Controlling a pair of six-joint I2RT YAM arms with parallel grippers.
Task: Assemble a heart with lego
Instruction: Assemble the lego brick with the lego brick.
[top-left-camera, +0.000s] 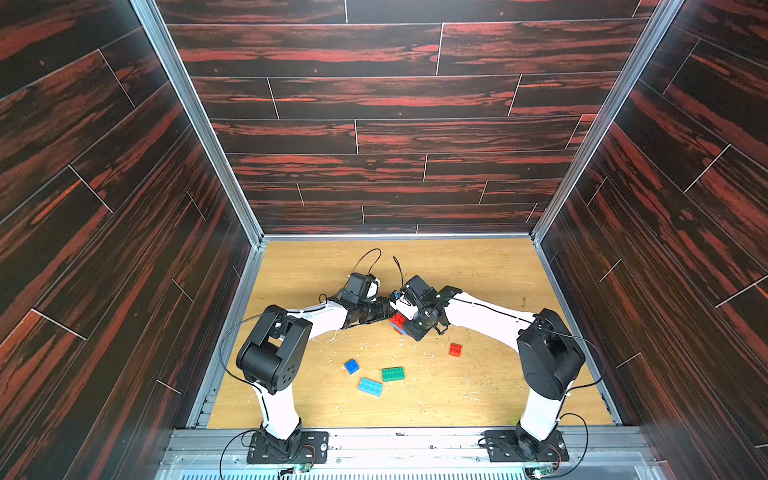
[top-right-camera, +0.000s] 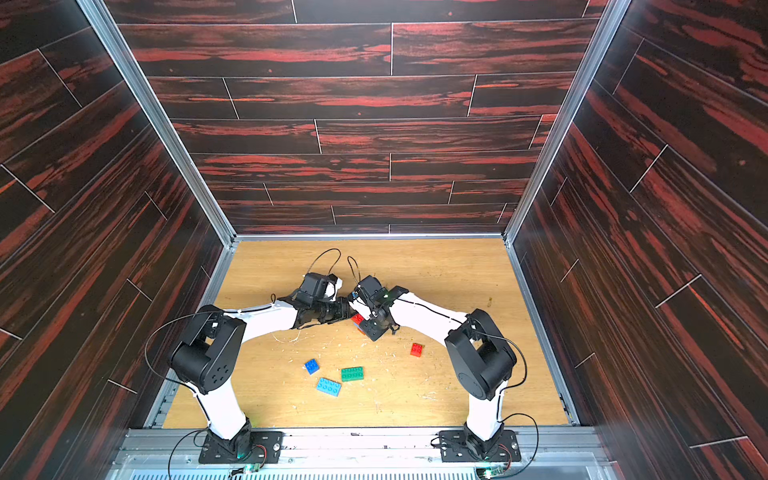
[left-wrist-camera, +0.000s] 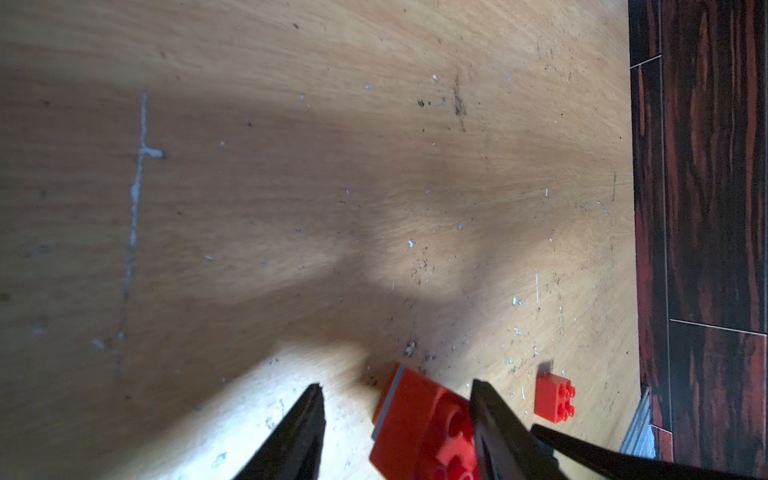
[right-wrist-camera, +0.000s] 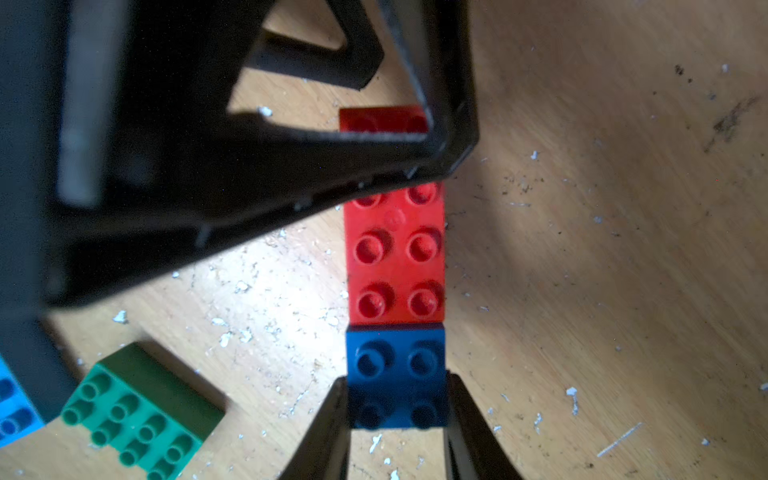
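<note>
The partly built heart (right-wrist-camera: 395, 257) is a row of joined lego: a dark-blue square (right-wrist-camera: 397, 361), a red oblong, and more red (right-wrist-camera: 382, 118) beyond. My right gripper (right-wrist-camera: 397, 378) is shut on the dark-blue end and holds the row above the table. In both top views it shows as a red patch (top-left-camera: 398, 321) (top-right-camera: 357, 319) where the two arms meet. My left gripper (left-wrist-camera: 397, 388) is open around the red end (left-wrist-camera: 419, 419). One finger (left-wrist-camera: 482, 399) lies against the red brick and the other (left-wrist-camera: 313, 399) stands apart from it. This finger also crosses the row as a black finger (right-wrist-camera: 291, 178) in the right wrist view.
Loose on the wooden table (top-left-camera: 478, 270) lie a dark-blue square (top-left-camera: 351, 366), a green oblong (top-left-camera: 393, 373), a light-blue oblong (top-left-camera: 370, 386) and a red square (top-left-camera: 455, 349). Dark panelled walls close in the table on three sides. White crumbs litter the surface.
</note>
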